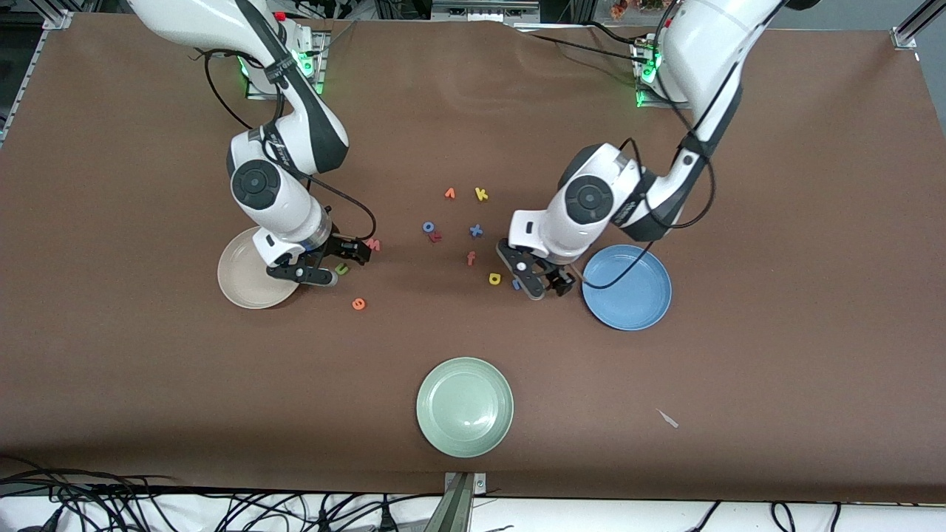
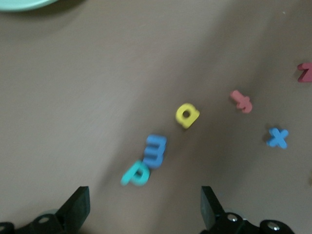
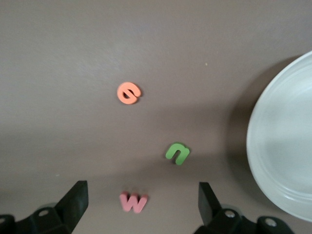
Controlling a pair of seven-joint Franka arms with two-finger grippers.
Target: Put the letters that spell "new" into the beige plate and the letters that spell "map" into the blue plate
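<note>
At centre-left of the front frame, my right claw hangs released over the small green foam n beside the round cream-beige plate; my left claw, also released, risks pinching the touching blue foam m and teal foam p together.

Both arms low — jaws open.

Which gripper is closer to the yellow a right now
Left. The open left gripper hovers over the table right beside the yellow a; the open right gripper is over the green n, next to the beige plate.
</note>
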